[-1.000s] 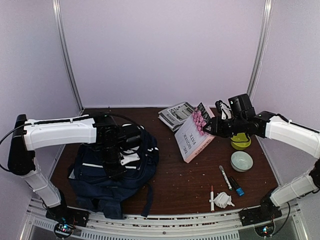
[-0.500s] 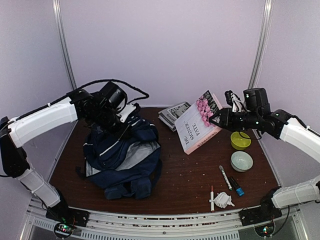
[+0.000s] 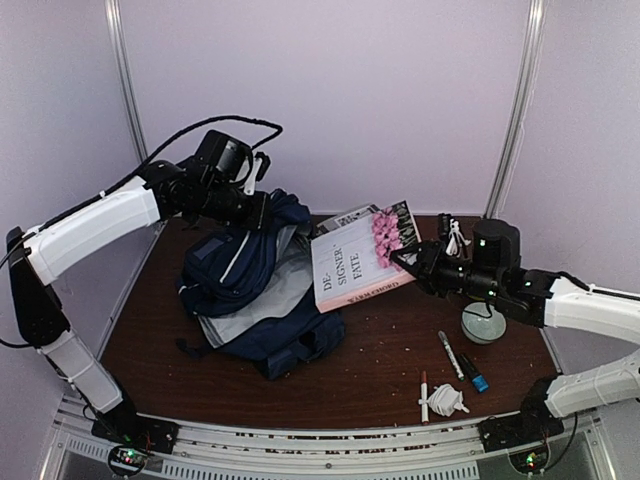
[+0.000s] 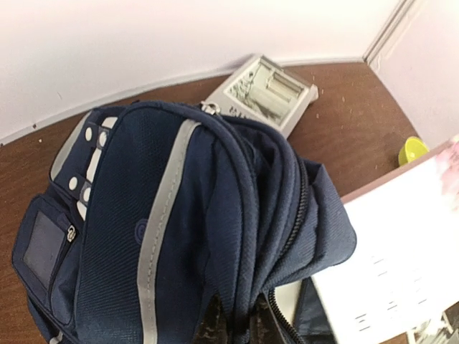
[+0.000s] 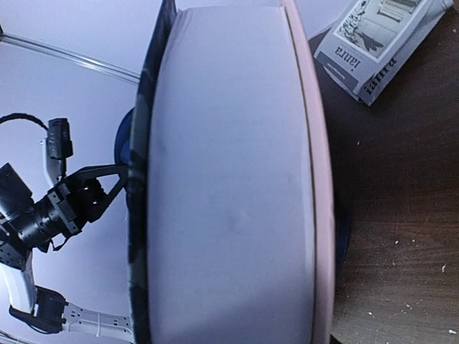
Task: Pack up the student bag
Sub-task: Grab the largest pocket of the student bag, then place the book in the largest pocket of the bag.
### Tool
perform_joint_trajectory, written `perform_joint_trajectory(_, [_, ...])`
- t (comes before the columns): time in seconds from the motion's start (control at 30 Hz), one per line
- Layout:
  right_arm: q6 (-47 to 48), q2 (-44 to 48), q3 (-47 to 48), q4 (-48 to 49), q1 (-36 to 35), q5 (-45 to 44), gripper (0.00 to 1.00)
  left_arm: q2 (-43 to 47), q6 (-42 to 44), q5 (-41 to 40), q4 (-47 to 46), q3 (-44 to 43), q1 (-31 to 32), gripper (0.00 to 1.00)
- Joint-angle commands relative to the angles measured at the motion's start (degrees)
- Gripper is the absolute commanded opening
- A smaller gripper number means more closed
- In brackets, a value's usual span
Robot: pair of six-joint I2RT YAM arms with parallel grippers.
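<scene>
Bag: the student bag (image 3: 245,285) is soft navy cloth with a pale grey stripe and a light patch dotted with round snaps. It sags and folds.
Where the bag is: on the left part of the brown wooden table (image 3: 380,370). Its top is pulled up in the air and its bottom lies on the wood.
Left gripper: the left gripper (image 3: 258,208) is pinched tight on the cloth at the top of the bag.
Right gripper: the right gripper (image 3: 408,258) is clamped on the right edge of a book (image 3: 350,268) and holds it tilted above the table, just beside the bag.
Book: flat and stiff, with a white cover, dark letters and pink flowers.
Hard to see: in the left wrist view only dark bits of the fingers show among the folds. In the right wrist view the book's pale page edge fills the middle, so the fingers are hidden.
Partly covered: a grey printed booklet (image 4: 262,93) lies behind the book. A round pale bowl (image 3: 485,328) sits half behind the right arm.
Around: a yellow cup (image 4: 414,149), a white pen (image 3: 450,352), a dark marker with a blue end (image 3: 474,374), a thin white stick (image 3: 424,393) and a white crumpled bundle (image 3: 447,400).
</scene>
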State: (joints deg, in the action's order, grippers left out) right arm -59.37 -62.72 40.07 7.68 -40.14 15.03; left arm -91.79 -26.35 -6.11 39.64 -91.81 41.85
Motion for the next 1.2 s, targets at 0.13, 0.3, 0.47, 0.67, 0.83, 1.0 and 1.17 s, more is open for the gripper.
perform_joint_trajectory(0.13, [-9.75,-7.80,2.85,14.57,-5.98,-9.68,0.24,-2.18,-1.64,2.98,-21.42,-12.90,0.39,0.00])
perform_joint_trajectory(0.3, [-17.90,-17.00,3.23,21.97,-6.59,-15.20,0.24,-2.01,-1.33,5.31,-21.77,-15.09,1.35,0.00])
perform_joint_trajectory(0.47, [-24.02,-25.58,8.96,26.66,-8.33,-11.77,0.24,-1.90,4.00,3.04,-17.89,-19.13,1.66,0.00])
perform_joint_trajectory(0.67, [-23.50,-26.76,15.37,19.16,-9.66,-15.40,0.30,0.41,8.11,-0.79,-16.96,-20.07,1.66,0.00])
perform_joint_trajectory(0.83, [-23.19,-34.52,22.82,15.15,-12.59,-20.19,0.34,0.40,6.14,2.44,-18.10,-19.72,2.05,0.00])
perform_joint_trajectory(1.0, [-22.82,-43.02,29.31,12.19,-13.89,-19.36,0.50,1.26,6.72,1.90,-18.31,-18.98,2.10,0.00])
perform_joint_trajectory(1.17, [-4.44,-44.18,37.18,-2.24,-14.74,-15.40,0.88,3.72,8.59,-1.24,-17.89,-15.79,1.46,0.00])
